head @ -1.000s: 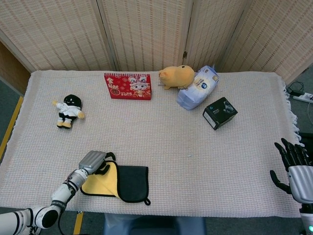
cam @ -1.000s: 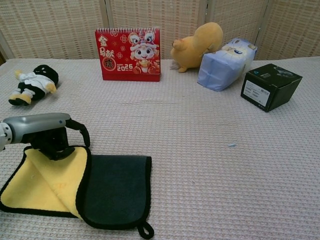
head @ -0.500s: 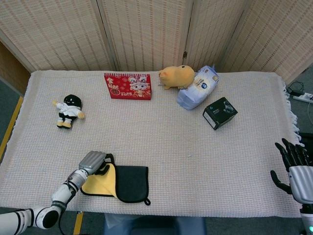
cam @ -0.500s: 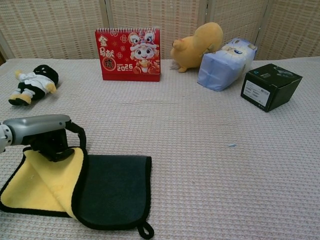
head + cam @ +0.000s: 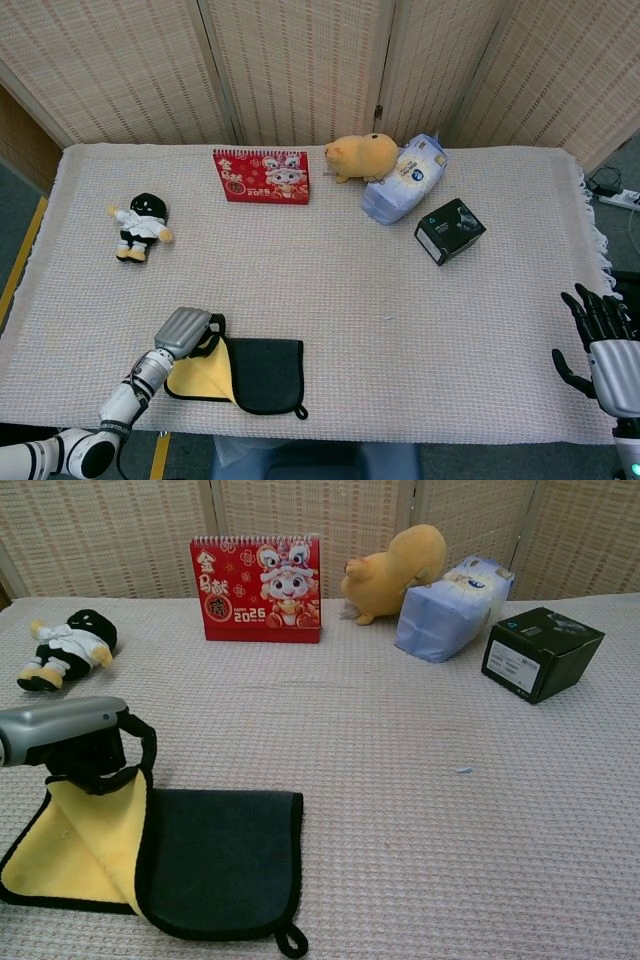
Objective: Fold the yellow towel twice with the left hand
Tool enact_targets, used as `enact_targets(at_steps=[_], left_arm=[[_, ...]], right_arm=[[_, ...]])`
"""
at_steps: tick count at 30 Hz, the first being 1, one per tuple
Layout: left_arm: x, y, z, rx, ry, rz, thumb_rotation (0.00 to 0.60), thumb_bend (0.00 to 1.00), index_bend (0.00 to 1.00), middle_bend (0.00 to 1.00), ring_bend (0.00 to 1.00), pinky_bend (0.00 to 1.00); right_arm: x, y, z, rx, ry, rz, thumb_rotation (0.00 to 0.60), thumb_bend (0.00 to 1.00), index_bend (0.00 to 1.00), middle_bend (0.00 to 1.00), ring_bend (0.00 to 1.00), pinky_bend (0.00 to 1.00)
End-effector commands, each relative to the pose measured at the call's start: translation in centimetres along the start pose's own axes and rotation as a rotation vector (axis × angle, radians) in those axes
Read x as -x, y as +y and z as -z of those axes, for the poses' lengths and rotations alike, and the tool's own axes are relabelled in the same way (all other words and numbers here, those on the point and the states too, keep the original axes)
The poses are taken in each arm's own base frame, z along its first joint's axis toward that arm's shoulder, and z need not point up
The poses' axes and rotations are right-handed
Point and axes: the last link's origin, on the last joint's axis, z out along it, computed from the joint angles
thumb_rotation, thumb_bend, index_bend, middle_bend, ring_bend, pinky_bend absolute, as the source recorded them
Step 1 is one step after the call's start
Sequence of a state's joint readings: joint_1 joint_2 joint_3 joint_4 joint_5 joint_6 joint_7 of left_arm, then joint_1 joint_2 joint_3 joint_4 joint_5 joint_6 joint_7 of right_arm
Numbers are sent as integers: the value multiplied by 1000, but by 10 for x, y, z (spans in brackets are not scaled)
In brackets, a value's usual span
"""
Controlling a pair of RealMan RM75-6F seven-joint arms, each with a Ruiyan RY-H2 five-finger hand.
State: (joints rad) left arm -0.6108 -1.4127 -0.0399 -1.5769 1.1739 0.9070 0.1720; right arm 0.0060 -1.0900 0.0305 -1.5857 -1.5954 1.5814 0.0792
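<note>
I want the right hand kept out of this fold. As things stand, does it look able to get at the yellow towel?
Probably not. The right hand hangs open off the table's far right edge, while the yellow towel lies at the near left corner under the left hand. Nothing blocks the way.

Our left hand (image 5: 186, 331) sits low near the front left corner of the table, palm down, its grey back facing up and its dark fingers (image 5: 95, 770) curled down and pinching the folded-over edge of the yellow towel (image 5: 75, 835). Our left forearm runs back from it past the table's front edge. Our right hand (image 5: 600, 345) hangs off the table's right edge near the front corner, holding nothing, dark fingers spread and pointing up.
</note>
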Motion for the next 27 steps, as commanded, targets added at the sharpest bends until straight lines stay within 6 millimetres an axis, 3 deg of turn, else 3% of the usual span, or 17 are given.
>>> enact_targets(at_steps=[1,5,11,20,27], left_arm=[[-2,0,7,3,17,0,600,596,622,1000,1000,1000],[-6,0,19,7,56,-10,600,596,625,1000,1000,1000],[-9,-9,57,-14,157,-68,600,596,627,1000,1000,1000],[10,-17,103,-38,233,-79,600,596,638,1000,1000,1000],[27,-15,115,-26,226,-74,600,595,634,1000,1000,1000]], right_arm=[[0,0,0,0,0,0,600,453,0,0,0,0],[0,-1,1,-3,-1,0,600,452,0,0,0,0],[0,-3,4,-16,-2,-2,600,452,0,0,0,0],[3,-9,7,-37,-6,4,600,452,0,0,0,0],[3,-12,10,-49,-1,5,600,452,0,0,0,0]])
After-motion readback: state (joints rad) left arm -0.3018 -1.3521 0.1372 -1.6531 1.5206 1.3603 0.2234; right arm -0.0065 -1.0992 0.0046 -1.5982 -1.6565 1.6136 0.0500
